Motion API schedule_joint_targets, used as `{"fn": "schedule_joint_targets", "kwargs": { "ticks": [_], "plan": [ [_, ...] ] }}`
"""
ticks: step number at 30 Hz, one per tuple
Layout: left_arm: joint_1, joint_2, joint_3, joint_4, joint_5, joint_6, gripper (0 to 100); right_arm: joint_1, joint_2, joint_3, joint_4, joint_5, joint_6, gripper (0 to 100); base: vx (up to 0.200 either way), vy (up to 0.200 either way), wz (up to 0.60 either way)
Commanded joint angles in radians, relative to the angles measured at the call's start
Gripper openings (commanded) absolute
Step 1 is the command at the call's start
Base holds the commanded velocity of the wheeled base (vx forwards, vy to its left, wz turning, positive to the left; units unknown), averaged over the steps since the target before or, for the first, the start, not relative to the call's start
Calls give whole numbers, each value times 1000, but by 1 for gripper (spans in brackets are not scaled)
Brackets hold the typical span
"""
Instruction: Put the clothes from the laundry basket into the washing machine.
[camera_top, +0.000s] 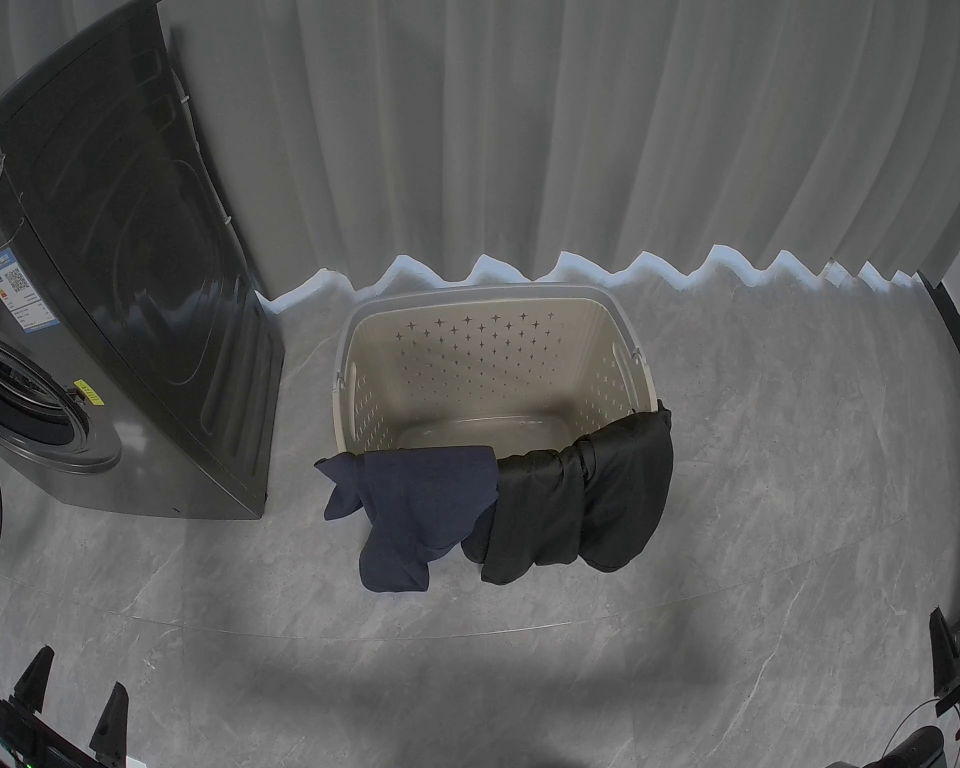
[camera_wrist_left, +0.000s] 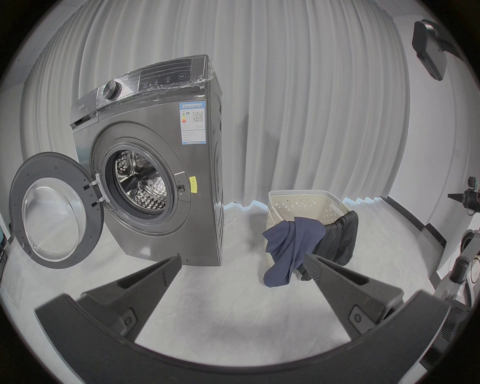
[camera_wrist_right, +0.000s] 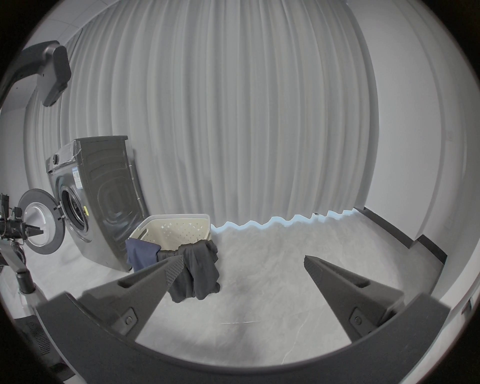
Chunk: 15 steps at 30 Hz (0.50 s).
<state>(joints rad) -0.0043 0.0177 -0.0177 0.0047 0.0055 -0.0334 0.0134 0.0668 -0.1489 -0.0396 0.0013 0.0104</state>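
The laundry basket (camera_top: 345, 360) stands on the grey floor (camera_top: 780, 430) close to the hem of the white curtain (camera_top: 600, 130), just beside the flank of the washing machine (camera_top: 130, 300). Two pieces of clothing hang over the basket's near rim, side by side and touching. A navy garment (camera_top: 420, 510) is on the half nearer the machine, its lower end drooping down the outside wall to the floor. A black garment (camera_top: 590, 490) is bunched over the rim's other half and round that corner. Both pieces lie well apart from the grippers, ahead of them across a stretch of bare floor. The left gripper (camera_wrist_left: 241, 260) sits low at the near left edge of the floor in the head view, facing the machine's front and the basket. Its two fingers are spread wide, with nothing between them and touching nothing. The right gripper (camera_wrist_right: 242, 260) sits at the near right edge, its fingers spread just as wide and likewise empty, with the basket off to its left. The machine's round door (camera_wrist_left: 55, 210) is swung fully open, and the steel drum (camera_wrist_left: 137, 180) shows through the opening.
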Motion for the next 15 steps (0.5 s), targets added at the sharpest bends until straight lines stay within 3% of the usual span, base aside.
{"fn": "schedule_joint_targets", "kwargs": {
  "ticks": [1, 7, 11, 15],
  "plan": [
    [0, -13, 16, 0, 1, 0, 100, 43, 225, -3, 1, 28, 0, 100, 0, 0, 0],
    [0, -15, 16, 0, 2, 0, 100, 45, 212, 0, 12, 25, 0, 100, 200, 0, 0],
    [0, -15, 16, 0, 2, 0, 100, 46, 249, -6, 1, 29, 3, 100, 0, 0, 0],
    [0, -15, 16, 0, 2, 0, 100, 88, 472, -6, -69, 60, 51, 100, 0, 0, 0]
  ]
}}
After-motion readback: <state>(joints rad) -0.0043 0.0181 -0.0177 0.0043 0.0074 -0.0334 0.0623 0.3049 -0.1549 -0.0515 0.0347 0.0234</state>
